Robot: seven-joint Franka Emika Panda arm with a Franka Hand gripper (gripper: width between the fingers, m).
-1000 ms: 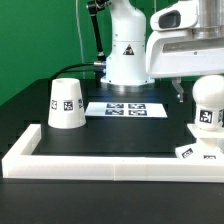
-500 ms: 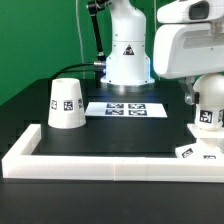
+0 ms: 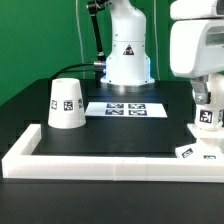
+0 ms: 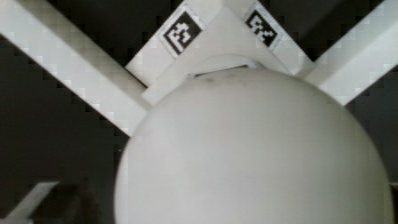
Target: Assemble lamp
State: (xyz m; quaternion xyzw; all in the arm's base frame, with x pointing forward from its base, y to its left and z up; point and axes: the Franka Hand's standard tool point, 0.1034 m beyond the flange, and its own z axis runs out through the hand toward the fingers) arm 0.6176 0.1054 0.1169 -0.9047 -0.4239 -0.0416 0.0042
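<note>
Bulb [image 4: 240,150] filling wrist view, shade [image 3: 66,103] only in exterior view, end effector [image 3: 205,97] grip unclear

My body is nearly all glossy white plastic. The lowest segment [image 3: 127,58] is a fat, rounded column, broad at the foot and smooth, with a thin seam I can make out. On its front sits a small black warning triangle [image 3: 127,48] with a pale mark inside, too small to read. Higher up, a dark joint part [image 3: 95,6] breaks the white. Thin black cables [image 3: 96,40] run alongside that column on the exterior view's left. My hand housing [image 3: 198,45] is a big white block with softened corners and a grey, shaded underside. Of my fingers [image 3: 197,93] only a short dark grey stub shows beneath it.
</note>
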